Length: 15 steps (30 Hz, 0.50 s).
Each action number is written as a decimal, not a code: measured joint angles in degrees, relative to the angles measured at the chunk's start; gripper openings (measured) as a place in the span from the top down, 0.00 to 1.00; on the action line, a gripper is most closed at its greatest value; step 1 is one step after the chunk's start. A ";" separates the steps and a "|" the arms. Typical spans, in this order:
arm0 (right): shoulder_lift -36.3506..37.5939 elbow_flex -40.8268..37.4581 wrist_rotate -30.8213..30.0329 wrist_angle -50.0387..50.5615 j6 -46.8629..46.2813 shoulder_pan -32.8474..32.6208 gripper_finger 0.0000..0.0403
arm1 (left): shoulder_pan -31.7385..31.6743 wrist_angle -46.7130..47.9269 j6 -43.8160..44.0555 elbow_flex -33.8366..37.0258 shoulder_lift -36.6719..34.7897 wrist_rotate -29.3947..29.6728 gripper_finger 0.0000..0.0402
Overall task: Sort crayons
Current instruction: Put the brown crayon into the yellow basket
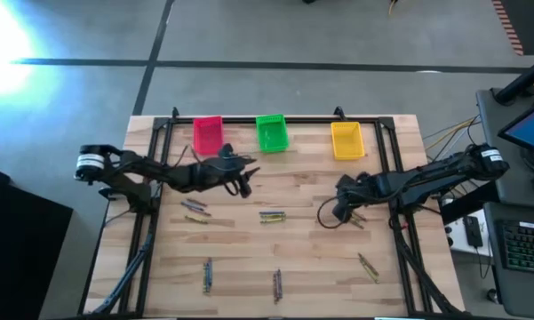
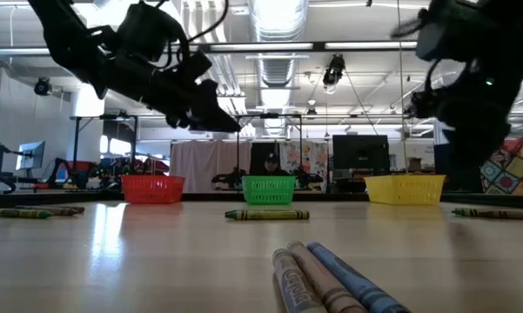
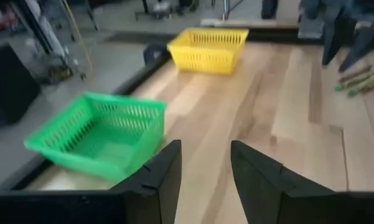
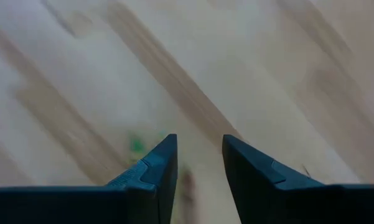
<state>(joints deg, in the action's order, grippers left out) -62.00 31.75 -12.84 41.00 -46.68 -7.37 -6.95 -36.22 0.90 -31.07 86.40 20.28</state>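
**Crayons scattered across the boards, both claws empty and spread**

Nearest my low camera I see a small bunch of crayons (image 2: 331, 278) lying side by side on the wooden table (image 1: 311, 253); from above that bunch (image 1: 277, 283) sits at the near edge, with another group (image 1: 208, 274) off to its left and an olive one (image 1: 368, 265) to its right; further in, a yellowish-green pair (image 1: 272, 216) lies mid-table and a greyish cluster (image 1: 195, 212) lies left of it.

My right gripper (image 1: 338, 213) hangs low over the boards on the right side, just beside a few crayons (image 1: 357, 218); its wrist camera shows the two fingers (image 4: 150, 171) parted with only bare wood between them (a blurred green speck sits close by, which I cannot identify).

My left gripper (image 1: 243, 184) is raised over the far-left part of the table, in front of the bins; its fingers (image 3: 158, 174) stand apart, pinching nothing.

Along the far edge stand the pink bin (image 1: 207, 135), the green bin (image 1: 272, 133) and the yellow bin (image 1: 346, 140).
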 joint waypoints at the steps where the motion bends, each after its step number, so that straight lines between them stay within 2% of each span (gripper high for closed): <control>1: -0.02 -0.02 -0.02 2.25 -1.61 -0.42 0.72 | 0.43 -0.57 0.74 0.00 0.72 0.20 0.69; 6: 0.00 -0.11 0.47 6.38 -7.87 -2.33 0.77 | 3.76 -6.11 -0.94 0.02 3.00 0.12 0.69; 11: 0.00 -0.11 1.12 6.34 -10.75 -4.71 0.82 | 7.73 -6.80 -2.59 -0.07 1.04 0.55 0.71; 15: -0.02 -0.15 1.33 6.48 -13.79 -7.11 0.85 | 12.94 -5.55 -2.15 1.25 -3.08 7.83 0.74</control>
<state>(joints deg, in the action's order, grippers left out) -62.02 31.60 -11.51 47.48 -60.47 -14.48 6.00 -41.76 -1.25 -29.82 83.32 28.11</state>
